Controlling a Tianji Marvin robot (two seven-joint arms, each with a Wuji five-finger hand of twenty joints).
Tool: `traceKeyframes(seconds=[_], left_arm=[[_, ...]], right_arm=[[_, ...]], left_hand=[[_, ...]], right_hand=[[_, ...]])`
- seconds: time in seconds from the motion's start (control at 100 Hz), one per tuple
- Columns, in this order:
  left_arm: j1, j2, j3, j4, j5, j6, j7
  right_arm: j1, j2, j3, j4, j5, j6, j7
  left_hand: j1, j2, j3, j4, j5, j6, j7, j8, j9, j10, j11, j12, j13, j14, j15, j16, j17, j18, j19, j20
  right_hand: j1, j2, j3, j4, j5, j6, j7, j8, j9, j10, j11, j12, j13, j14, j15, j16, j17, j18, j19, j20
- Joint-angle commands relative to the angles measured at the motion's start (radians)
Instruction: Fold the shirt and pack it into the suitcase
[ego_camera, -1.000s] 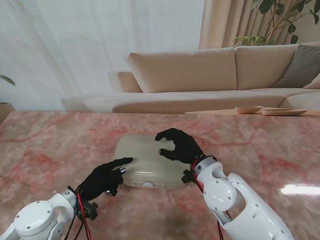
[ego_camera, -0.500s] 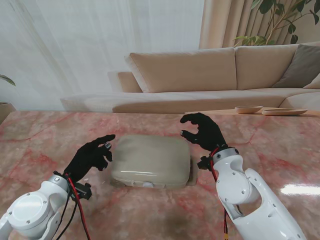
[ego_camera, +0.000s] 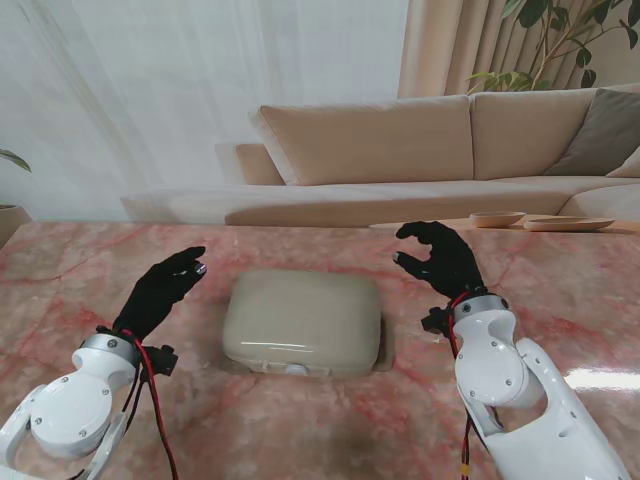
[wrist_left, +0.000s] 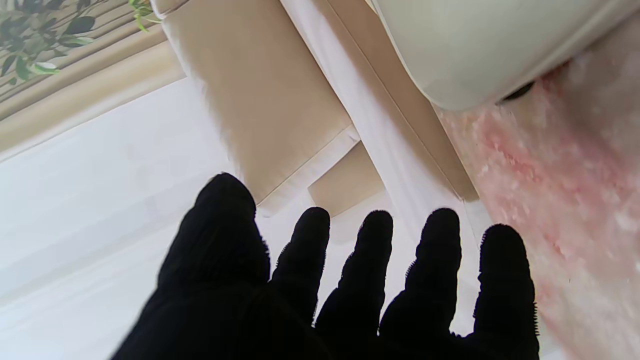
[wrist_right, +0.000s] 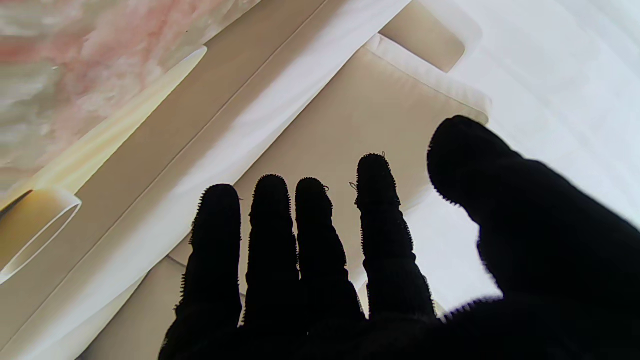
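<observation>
Stand view: the closed suitcase (ego_camera: 302, 320) lies flat on the tabletop (ego_camera: 80, 270), shirt unseen, likely packed inside. The left hand (ego_camera: 160, 288) and right hand (ego_camera: 438, 258) hover on either side, empty, left fingers spread, right fingers loosely curled, clear of the lid.

Closed beige suitcase (ego_camera: 303, 322) lies flat mid-table (ego_camera: 80, 270), latch side toward the near edge. Left hand (ego_camera: 160, 290) raised off the suitcase's left side, fingers spread, holding nothing. Right hand (ego_camera: 438, 258) raised off its right side, fingers loosely curled, also unladen. Sofa (ego_camera: 400, 160) beyond the far edge.
</observation>
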Motion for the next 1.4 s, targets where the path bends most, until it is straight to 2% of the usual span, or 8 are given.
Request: traceKeyframes(seconds=[0.0,0.08,0.19,0.38,0.42,0.87,0.96,1.39], left_arm=[[-0.006,-0.003,0.001,0.013,0.006,0.002,0.003],[-0.011,-0.002,0.002,0.022,0.035,0.004,0.010],[-0.014,-0.004,0.003,0.037,0.058,0.002,0.025],[-0.007,-0.010,-0.001,0.061,0.041,-0.009,0.048],[-0.004,-0.012,-0.001,0.066,0.038,-0.012,0.053],[0.043,-0.031,0.005,0.107,0.033,-0.029,0.138],[0.049,-0.033,0.007,0.111,0.029,-0.031,0.143],[0.046,-0.033,0.018,0.121,0.016,-0.034,0.139]], right_arm=[[-0.012,0.000,0.013,0.013,0.014,0.014,0.011],[-0.017,-0.002,0.025,0.020,0.030,0.023,0.008],[-0.021,-0.007,0.036,0.032,0.054,0.030,0.001],[-0.017,-0.012,0.046,0.067,0.085,0.031,-0.008],[-0.016,-0.013,0.048,0.077,0.092,0.029,-0.010],[-0.012,-0.030,0.041,0.159,0.187,-0.008,-0.043],[-0.014,-0.033,0.037,0.168,0.197,-0.010,-0.052],[-0.012,-0.039,0.033,0.185,0.227,-0.002,-0.059]], left_hand=[[-0.034,0.041,-0.037,-0.032,-0.023,-0.016,-0.025,0.009,-0.046,-0.006,-0.032,-0.025,-0.067,-0.034,-0.054,-0.049,-0.035,-0.048,-0.067,-0.041],[-0.043,0.045,-0.037,-0.032,-0.037,-0.016,-0.033,0.008,-0.091,-0.015,-0.057,-0.061,-0.131,-0.050,-0.091,-0.104,-0.060,-0.098,-0.149,-0.099],[-0.066,0.048,-0.038,-0.034,-0.039,-0.016,-0.036,0.009,-0.115,-0.018,-0.066,-0.098,-0.175,-0.056,-0.111,-0.146,-0.058,-0.123,-0.258,-0.172],[-0.117,0.064,-0.043,-0.035,-0.060,-0.026,-0.047,0.008,-0.156,-0.030,-0.071,-0.128,-0.223,-0.070,-0.130,-0.179,-0.069,-0.134,-0.378,-0.219],[-0.136,0.069,-0.040,-0.035,-0.069,-0.029,-0.053,0.008,-0.169,-0.036,-0.073,-0.139,-0.240,-0.074,-0.137,-0.190,-0.063,-0.143,-0.448,-0.224],[-0.169,0.074,-0.041,-0.034,-0.082,-0.022,-0.065,0.007,-0.162,-0.033,-0.078,-0.146,-0.250,-0.073,-0.146,-0.198,-0.065,-0.137,-0.532,-0.205],[-0.170,0.074,-0.040,-0.034,-0.080,-0.021,-0.068,0.008,-0.160,-0.033,-0.081,-0.146,-0.250,-0.077,-0.147,-0.200,-0.042,-0.136,-0.590,-0.175],[-0.168,0.074,-0.040,-0.034,-0.081,-0.019,-0.069,0.008,-0.147,-0.026,-0.081,-0.143,-0.243,-0.073,-0.144,-0.200,-0.027,-0.123,-0.612,-0.143]], right_hand=[[-0.035,0.010,-0.014,0.024,0.031,0.001,-0.018,-0.002,0.009,0.006,-0.023,-0.001,0.036,0.014,-0.022,-0.030,0.004,0.001,-0.001,0.007],[-0.039,0.012,-0.020,0.025,0.030,0.002,-0.022,-0.002,0.009,0.006,-0.035,-0.008,0.034,0.014,-0.042,-0.043,0.003,0.005,-0.009,0.001],[-0.045,0.013,-0.024,0.025,0.027,0.008,-0.027,-0.002,0.005,0.008,-0.048,-0.016,0.025,0.013,-0.058,-0.052,-0.001,0.006,-0.016,-0.003],[-0.072,0.016,-0.038,0.023,0.005,0.015,-0.042,-0.006,-0.004,0.008,-0.070,-0.032,0.012,0.005,-0.078,-0.065,-0.006,0.006,-0.028,-0.009],[-0.083,0.018,-0.043,0.023,0.002,0.018,-0.047,-0.006,-0.002,0.010,-0.082,-0.044,0.009,0.005,-0.088,-0.073,-0.006,0.008,-0.033,-0.011],[-0.142,0.034,-0.082,0.021,-0.028,0.031,-0.082,-0.015,-0.015,0.025,-0.150,-0.112,-0.024,0.000,-0.147,-0.118,-0.023,0.015,-0.070,-0.021],[-0.143,0.034,-0.084,0.022,-0.025,0.033,-0.084,-0.016,-0.012,0.027,-0.156,-0.121,-0.021,0.003,-0.151,-0.123,-0.024,0.015,-0.073,-0.021],[-0.135,0.049,-0.099,0.024,-0.029,0.040,-0.091,-0.017,-0.020,0.028,-0.151,-0.133,-0.028,0.001,-0.152,-0.127,-0.023,0.012,-0.081,-0.021]])
